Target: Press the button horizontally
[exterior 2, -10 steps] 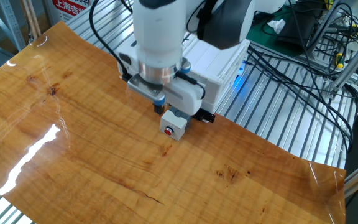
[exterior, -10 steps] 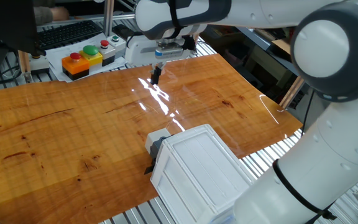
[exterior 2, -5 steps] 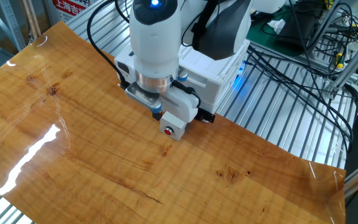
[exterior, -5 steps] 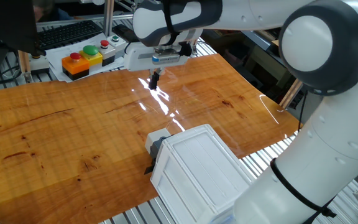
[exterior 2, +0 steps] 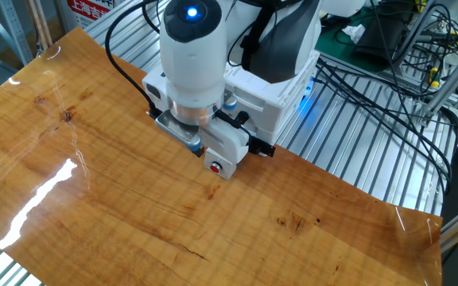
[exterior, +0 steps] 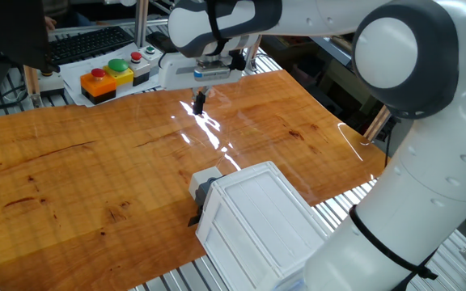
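Target is the small white block with a red push button, on a dark grey base [exterior: 205, 184], sticking out of the upper-left face of the big white ribbed plastic box [exterior: 257, 222], lower centre of the frame with the keyboard. The two-finger gripper [exterior: 200, 102] on the white Franka arm hangs over the glossy wooden tabletop [exterior: 71, 170] at upper centre, well apart from the button and above its level. Finger state: shut, the tips read as one dark stub with no visible gap or contact.

My read of the step is an approach, with nothing pressed yet. To do it well:
- drop to cap height first, while clear of the box
- line up on the cap's axis, then push straight in along the table plane toward the box
- come in square; an angled hit would likely slide off the cap or shove the box
- slow in, since the box looks free-standing and may skate on the slick surface

View differences:
- The keyboard-side view shows button, box and gripper tip together, plus the red and green domed buttons in a yellow-orange housing [exterior: 108, 77] at upper left.
- The other view hides the fingers behind the wrist. It shows a small white block with a tiny red button [exterior 2: 217, 166] at centre, right under the wrist, which is the target, and the metal slatted bench [exterior 2: 356, 151] on the right.
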You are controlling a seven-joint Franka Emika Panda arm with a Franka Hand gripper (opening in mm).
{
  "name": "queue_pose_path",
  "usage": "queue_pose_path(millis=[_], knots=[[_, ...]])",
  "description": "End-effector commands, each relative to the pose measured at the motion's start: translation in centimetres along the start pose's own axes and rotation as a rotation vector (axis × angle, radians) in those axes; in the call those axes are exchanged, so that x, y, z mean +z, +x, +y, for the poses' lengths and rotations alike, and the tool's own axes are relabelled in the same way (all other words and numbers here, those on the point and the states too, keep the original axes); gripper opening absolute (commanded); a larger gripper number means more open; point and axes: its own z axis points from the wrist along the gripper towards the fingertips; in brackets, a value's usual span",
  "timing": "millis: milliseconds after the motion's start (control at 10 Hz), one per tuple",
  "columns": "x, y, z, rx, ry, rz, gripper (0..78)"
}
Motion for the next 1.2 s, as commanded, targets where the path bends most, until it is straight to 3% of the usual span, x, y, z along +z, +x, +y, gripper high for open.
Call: queue_pose_path(millis=[100, 600, 1200], knots=[[-0.12, -0.06, -0.02, 0.018, 0.008, -0.006, 0.0], [-0.13, -0.06, -0.01, 0.041, 0.001, -0.008, 0.0], [-0.13, -0.06, -0.01, 0.065, -0.007, 0.059, 0.0]])
